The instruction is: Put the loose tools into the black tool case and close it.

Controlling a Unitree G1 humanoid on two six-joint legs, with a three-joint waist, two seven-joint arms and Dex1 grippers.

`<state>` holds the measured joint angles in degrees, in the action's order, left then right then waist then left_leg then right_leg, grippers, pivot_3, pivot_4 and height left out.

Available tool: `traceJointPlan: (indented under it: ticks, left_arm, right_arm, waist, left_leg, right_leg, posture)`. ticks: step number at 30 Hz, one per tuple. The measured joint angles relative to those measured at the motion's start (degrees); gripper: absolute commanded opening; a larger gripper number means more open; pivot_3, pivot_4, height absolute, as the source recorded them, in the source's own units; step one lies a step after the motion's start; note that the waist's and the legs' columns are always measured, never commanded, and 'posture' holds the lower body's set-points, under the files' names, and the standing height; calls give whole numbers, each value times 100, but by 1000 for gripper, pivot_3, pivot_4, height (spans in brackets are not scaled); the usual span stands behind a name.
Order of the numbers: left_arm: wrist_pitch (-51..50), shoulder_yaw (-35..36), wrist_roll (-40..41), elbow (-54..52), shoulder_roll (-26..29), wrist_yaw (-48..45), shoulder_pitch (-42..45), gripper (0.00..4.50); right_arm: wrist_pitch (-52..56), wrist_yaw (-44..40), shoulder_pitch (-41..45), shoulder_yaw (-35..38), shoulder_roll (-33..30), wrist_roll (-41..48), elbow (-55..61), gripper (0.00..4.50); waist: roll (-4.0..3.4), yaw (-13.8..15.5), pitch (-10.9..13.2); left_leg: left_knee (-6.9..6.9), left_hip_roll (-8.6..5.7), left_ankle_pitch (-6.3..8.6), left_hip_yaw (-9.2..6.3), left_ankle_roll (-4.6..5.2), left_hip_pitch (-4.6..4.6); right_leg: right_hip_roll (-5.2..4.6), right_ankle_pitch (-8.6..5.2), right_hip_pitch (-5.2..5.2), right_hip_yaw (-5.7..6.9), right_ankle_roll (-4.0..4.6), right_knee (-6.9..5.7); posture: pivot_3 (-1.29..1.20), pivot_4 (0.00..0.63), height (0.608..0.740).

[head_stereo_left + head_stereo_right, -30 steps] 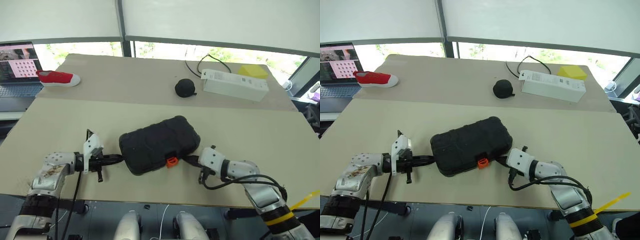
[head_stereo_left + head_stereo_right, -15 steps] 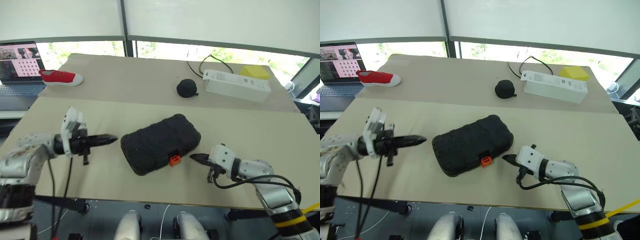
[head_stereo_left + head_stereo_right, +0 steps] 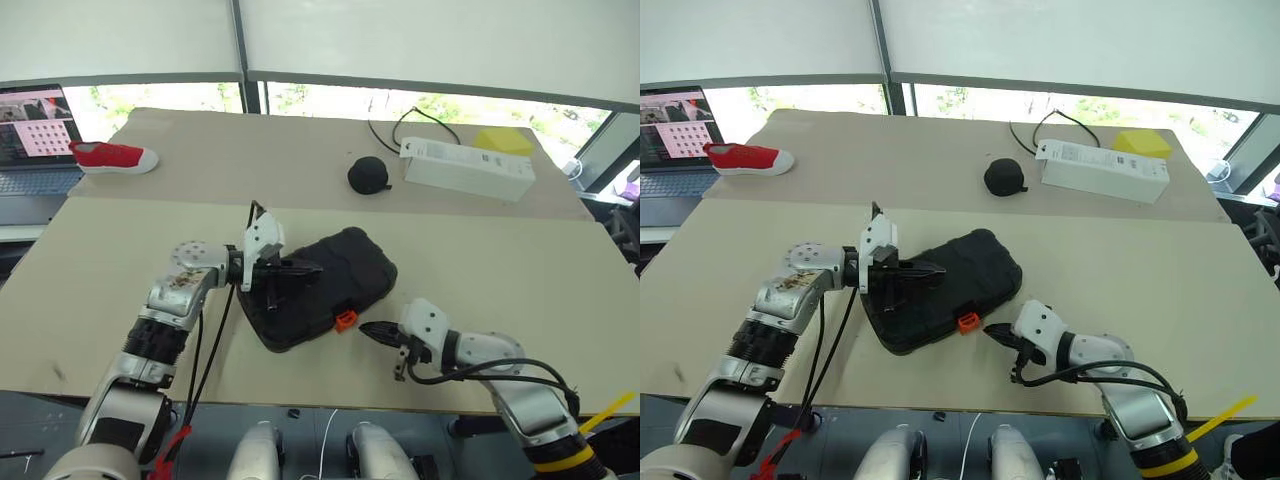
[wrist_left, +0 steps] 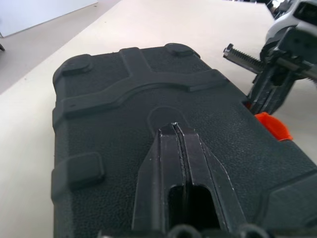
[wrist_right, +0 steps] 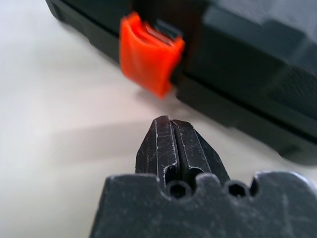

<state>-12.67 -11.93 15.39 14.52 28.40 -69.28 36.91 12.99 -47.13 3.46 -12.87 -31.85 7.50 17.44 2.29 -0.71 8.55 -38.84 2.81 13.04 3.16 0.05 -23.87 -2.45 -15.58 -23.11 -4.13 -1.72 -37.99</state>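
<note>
The black tool case (image 3: 330,285) lies flat near the table's front, slanted, its orange latch (image 3: 345,321) on the near edge. My left gripper (image 3: 316,268) is shut and empty, its tips over the middle of the textured lid (image 4: 124,99), touching or just above it. My right gripper (image 3: 366,330) is shut and empty, low over the table to the case's right. Its tips (image 5: 168,124) point at the orange latch (image 5: 148,54) from a short gap away. The loose tools are out of view.
A small black round lump (image 3: 368,174), a white box (image 3: 466,169) with a cable and a yellow block (image 3: 505,141) lie at the back right. A red shoe (image 3: 115,157) and a laptop (image 3: 35,130) sit at the back left. The table's front edge (image 3: 300,400) is close.
My left gripper left the case's left end, lifted, and swung right over the lid. My right gripper drew back a little from the case's right end and now faces the latch.
</note>
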Motion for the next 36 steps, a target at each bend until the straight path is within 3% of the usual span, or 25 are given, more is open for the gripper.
traceJointPlan:
  ticks: [13, 23, 31, 36]
  left_arm:
    - [130, -44, -207, 3, 16, -38, -45, 0]
    - [129, -41, -258, 5, 34, 30, -100, 0]
    - [130, -44, -343, 18, 37, 61, -154, 0]
    - [129, -42, -378, 10, 41, 62, -176, 0]
  right_arm:
    - [396, 155, 10, -14, 430, 82, 164, 49]
    - [732, 205, 9, 237, 609, 629, 340, 49]
    - [724, 269, 74, 227, 677, 654, 233, 49]
    - [847, 285, 156, 119, 668, 604, 129, 49]
  waist:
    - [-6, -13, -4]
    - [-13, -31, -8]
    - [-17, -62, -11]
    - [-26, -69, -18]
  left_leg:
    - [-1, 1, 0, 0, 0, 14]
    - [1, 2, 0, 0, 0, 25]
    - [11, 5, 0, 1, 0, 99]
    - [11, 6, 0, 1, 0, 101]
  right_leg:
    - [1, 0, 8, 0, 0, -6]
    - [2, 0, 13, -2, 0, -8]
    - [2, -19, 83, -1, -19, -1]
    - [3, -30, 84, -2, -31, -2]
  posture:
    - [0, 150, 740]
    - [0, 150, 740]
    - [0, 150, 740]
    - [0, 150, 740]
